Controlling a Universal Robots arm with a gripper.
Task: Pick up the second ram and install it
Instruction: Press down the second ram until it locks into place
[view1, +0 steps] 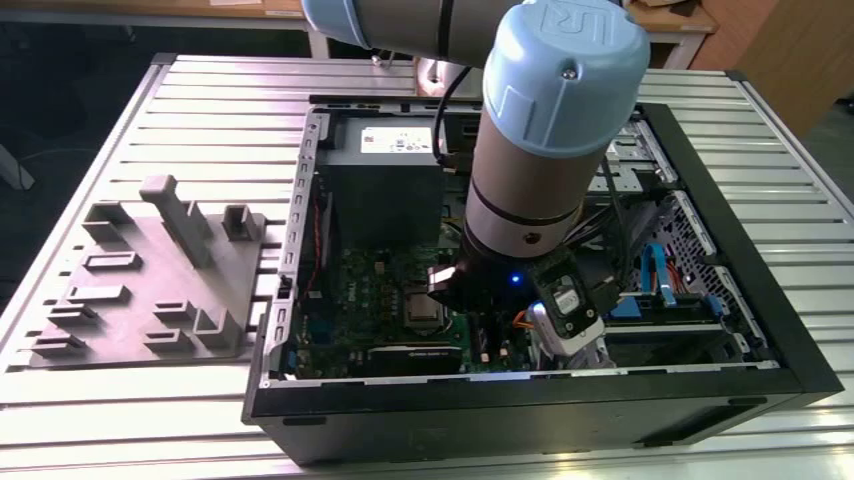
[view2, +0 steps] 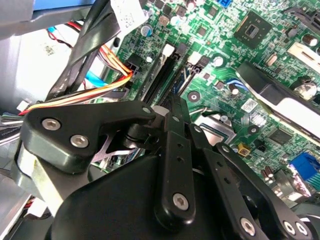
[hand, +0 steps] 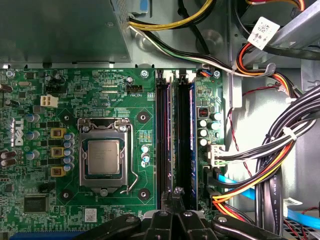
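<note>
One second ram (hand: 170, 145), lengthwise along slot rails (hand: 186, 140)

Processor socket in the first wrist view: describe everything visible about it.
The processor socket lies flat on the green motherboard with no cooler over it. A square, silvery metal chip lid shows in its middle, framed by a dull metal plate. A thin wire lever runs along one side, seemingly latched down. Round mounting holes sit off its corners. Small capacitors stand on one side and long black memory slots run along the other, apart from it.
</note>
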